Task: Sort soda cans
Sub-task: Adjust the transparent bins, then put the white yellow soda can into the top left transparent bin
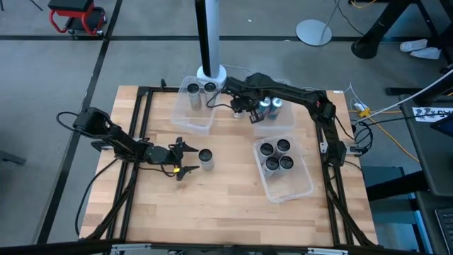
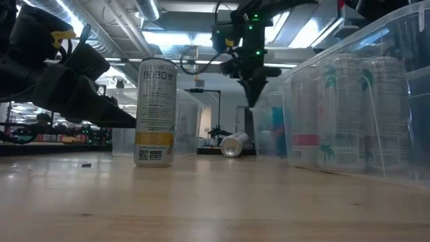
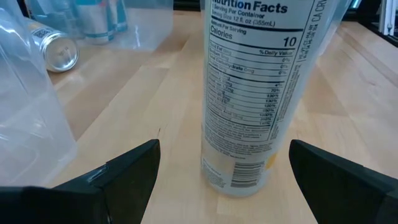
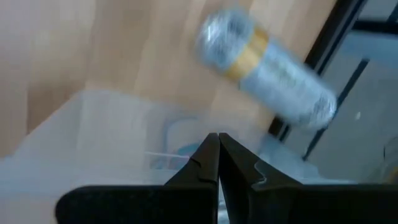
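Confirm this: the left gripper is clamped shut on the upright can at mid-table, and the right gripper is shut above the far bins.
Not quite. The left gripper is open, its fingers apart on either side of the upright can without touching it, as the left wrist view shows. The right gripper is indeed shut above the far bins.

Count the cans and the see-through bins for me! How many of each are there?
Cans standing up in bins: 8
Can standing on the table: 1
Can lying on its side: 1
Clear bins: 3
Total: 13 things, 10 of them cans. More cans may be hidden from view.
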